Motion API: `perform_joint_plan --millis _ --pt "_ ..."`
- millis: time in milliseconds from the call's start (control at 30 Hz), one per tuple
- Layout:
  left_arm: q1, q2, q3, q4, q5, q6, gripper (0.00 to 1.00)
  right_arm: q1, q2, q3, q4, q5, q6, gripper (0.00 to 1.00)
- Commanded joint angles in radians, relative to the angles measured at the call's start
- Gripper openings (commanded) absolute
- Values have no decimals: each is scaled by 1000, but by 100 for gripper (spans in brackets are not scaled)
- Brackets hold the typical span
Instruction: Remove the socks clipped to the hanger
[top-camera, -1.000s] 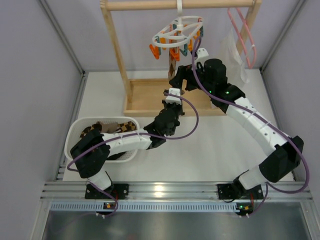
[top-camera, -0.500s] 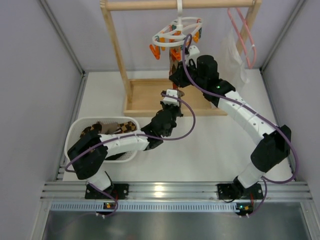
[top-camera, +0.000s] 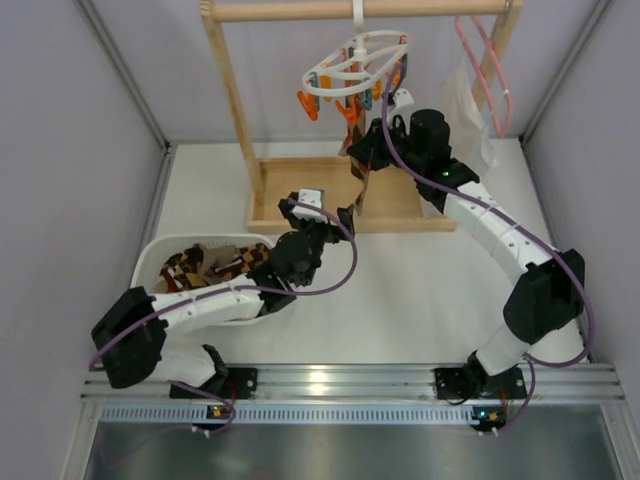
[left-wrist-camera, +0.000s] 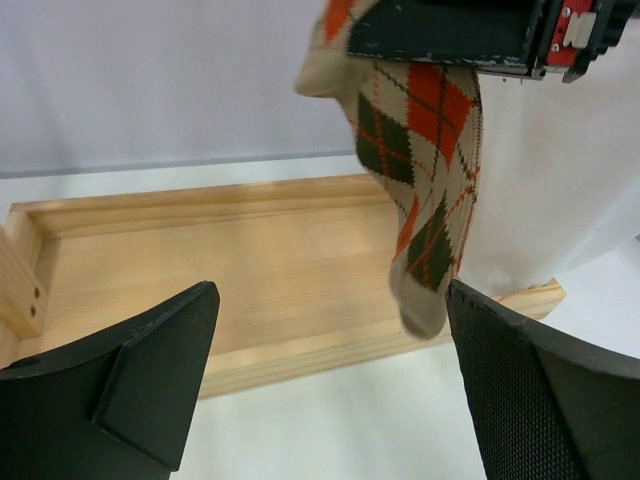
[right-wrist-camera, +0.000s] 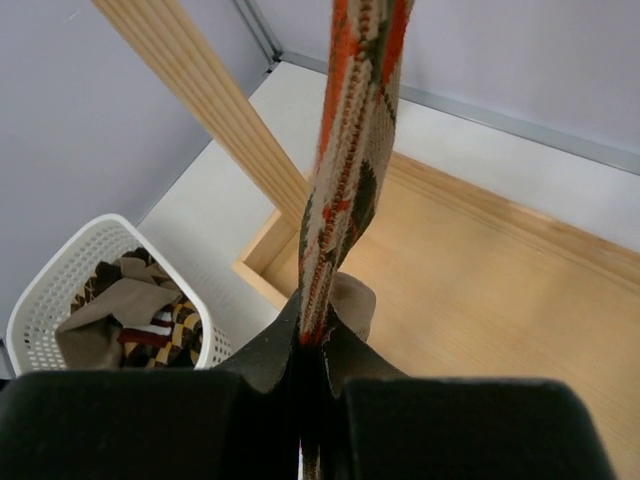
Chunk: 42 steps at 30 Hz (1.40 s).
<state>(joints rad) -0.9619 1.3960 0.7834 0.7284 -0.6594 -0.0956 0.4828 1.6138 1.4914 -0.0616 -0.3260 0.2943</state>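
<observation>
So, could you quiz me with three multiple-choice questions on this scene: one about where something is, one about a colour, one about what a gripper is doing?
1. Where do the loose socks lie?
A) in the white basket
B) on the wooden tray
C) on the pink hanger

2. The diamonds on the hanging sock are:
A) blue and white
B) orange and dark green
C) pink and yellow

3. The right gripper is:
A) wide open
B) holding the basket
C) shut on the hanging sock

Answers:
1 A, patterned socks are piled inside the basket.
2 B, the left wrist view shows those colours on tan.
3 C, its fingers pinch the sock between them.
</observation>
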Motion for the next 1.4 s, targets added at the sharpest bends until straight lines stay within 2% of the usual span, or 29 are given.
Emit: perform_joint_plan --millis 0,100,167,300,400,500,633,800,833,900,967,1033,1100,1200,1367 --pt "5 -177 -42 -82 -22 -42 98 -33 -52 1 108 -94 16 0" --pt "15 -247 -20 -243 -14 -58 98 -47 -52 1 109 -165 -4 0" --pt "28 -270 49 -382 10 -75 98 -53 -54 0 99 -217 -33 0" --pt "84 -365 169 -532 174 -142 98 -62 -71 -6 65 -280 -82 0" --pt "124 -423 262 -596 245 -183 98 -79 -87 -19 63 -317 -92 0" --pt "185 -422 345 -656 345 -222 98 -96 -106 -31 31 -350 -95 0" --pt "264 -341 537 -771 429 -234 91 -105 -130 -51 32 -361 -98 3" --pt "437 -183 719 -773 610 -309 77 -112 -137 -69 51 -360 -80 4" --pt "455 -158 747 -771 635 -314 66 -110 -137 -75 51 -360 -75 4" --pt "492 -88 831 -770 690 -320 63 -110 -134 -80 88 -360 -67 4" --pt "500 -42 884 -765 727 -313 56 -112 -132 -86 94 -361 -64 4" --pt "500 23 947 -765 751 -314 56 -112 -132 -92 103 -364 -63 4" --pt "500 75 994 -764 779 -325 51 -113 -141 -111 127 -361 -54 5" --pt "500 113 1013 -761 829 -355 43 -112 -147 -129 146 -347 -44 6" --pt "499 100 959 -690 882 -400 39 -112 -135 -105 137 -320 -37 8"
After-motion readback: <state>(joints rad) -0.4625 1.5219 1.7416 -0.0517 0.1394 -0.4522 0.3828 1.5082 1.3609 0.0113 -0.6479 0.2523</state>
